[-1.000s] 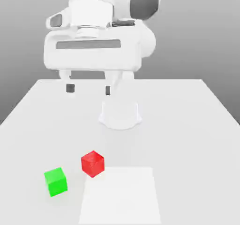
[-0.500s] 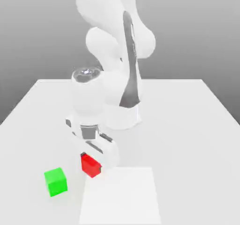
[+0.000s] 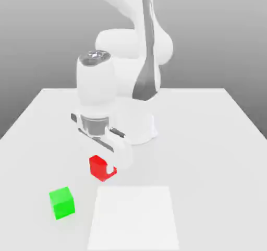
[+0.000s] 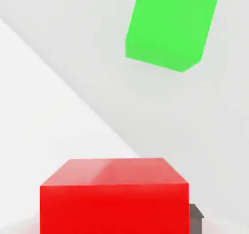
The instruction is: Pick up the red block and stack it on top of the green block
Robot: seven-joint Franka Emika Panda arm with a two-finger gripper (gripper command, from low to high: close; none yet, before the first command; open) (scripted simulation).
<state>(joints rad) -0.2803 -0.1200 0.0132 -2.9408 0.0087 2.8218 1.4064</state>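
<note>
1 red block (image 3: 97,167) in gripper (image 3: 106,170), 1 green block (image 3: 62,202) on table (image 3: 208,140)

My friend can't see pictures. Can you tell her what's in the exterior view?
A white robot arm's claw grips the red block over a white table. The green block sits apart, toward the exterior view's left.

There is one red block (image 3: 98,166) and one green block (image 3: 62,202). That makes two blocks. There is one white table (image 3: 208,140) and one robot arm (image 3: 125,62).
</note>
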